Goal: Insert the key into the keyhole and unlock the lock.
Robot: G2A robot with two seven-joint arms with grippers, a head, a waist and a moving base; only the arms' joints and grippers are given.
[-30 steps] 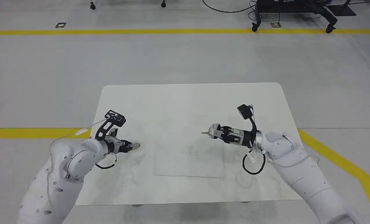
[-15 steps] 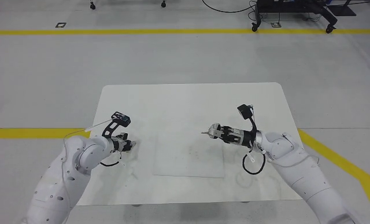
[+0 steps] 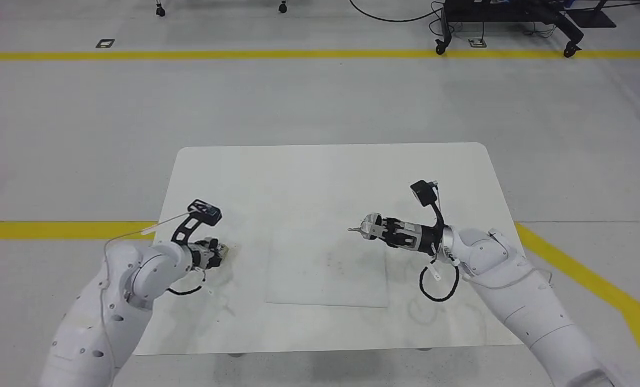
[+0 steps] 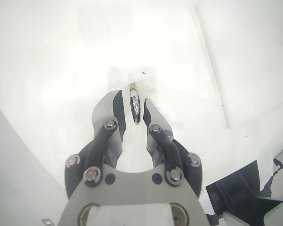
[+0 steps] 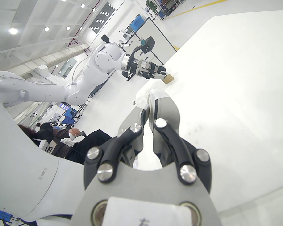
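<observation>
**Left pincer closing over lock, right clenched on key**

Left gripper [image 4: 133, 98] was angled down at the left side of the table [image 3: 300, 167], fingers closing. The lock [image 4: 135, 105] was seen on the tabletop between them, with a gap on each side. Right gripper [image 3: 368, 227] was held above mid-table, clenched on the key [image 3: 355, 228], which was pointed toward the left arm. A thin sheet [image 3: 330, 282] was laid on the white table. Grey floor [image 3: 300, 97] was crossed by yellow lines [image 3: 300, 55]. Key detail could not be made out.
</observation>
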